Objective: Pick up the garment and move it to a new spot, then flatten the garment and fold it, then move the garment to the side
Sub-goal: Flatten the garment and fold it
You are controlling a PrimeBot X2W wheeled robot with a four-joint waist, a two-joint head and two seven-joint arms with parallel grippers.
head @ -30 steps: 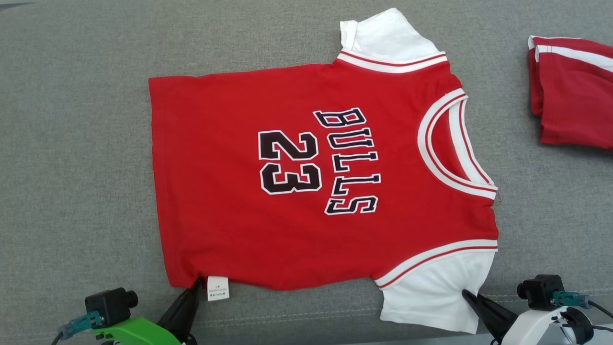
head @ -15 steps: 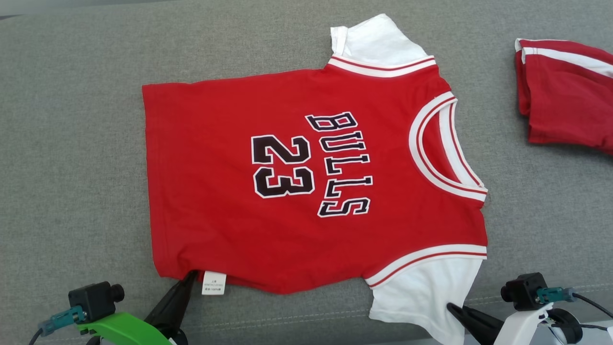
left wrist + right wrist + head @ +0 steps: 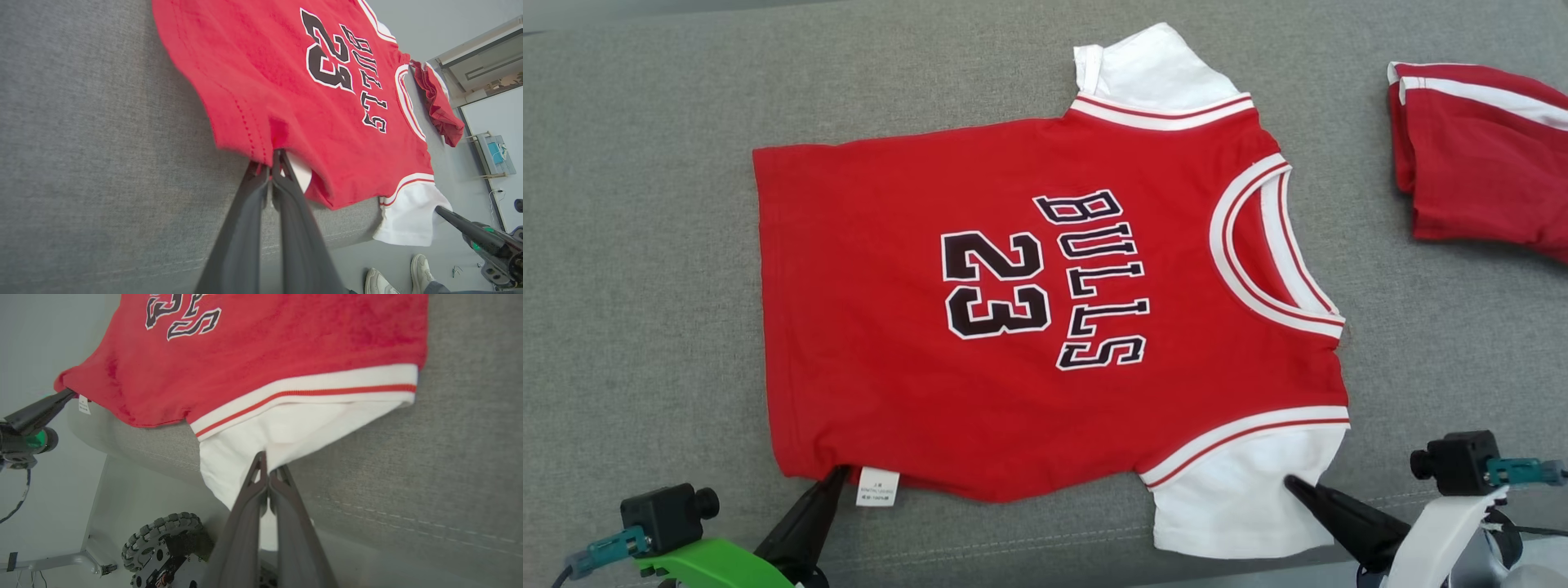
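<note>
Both reach forward: left gripper pinches jersey, right gripper its sleeve.

Lab-like room: grey cloth-covered table, bare floor

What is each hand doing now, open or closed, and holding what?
Left hand: closed on the red jersey at its bottom hem.
Right hand: closed on the jersey's white sleeve.

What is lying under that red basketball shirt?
The grey cloth surface shows all around the shirt, and a white label pokes out from its near edge. Anything else beneath is covered by the fabric.
</note>
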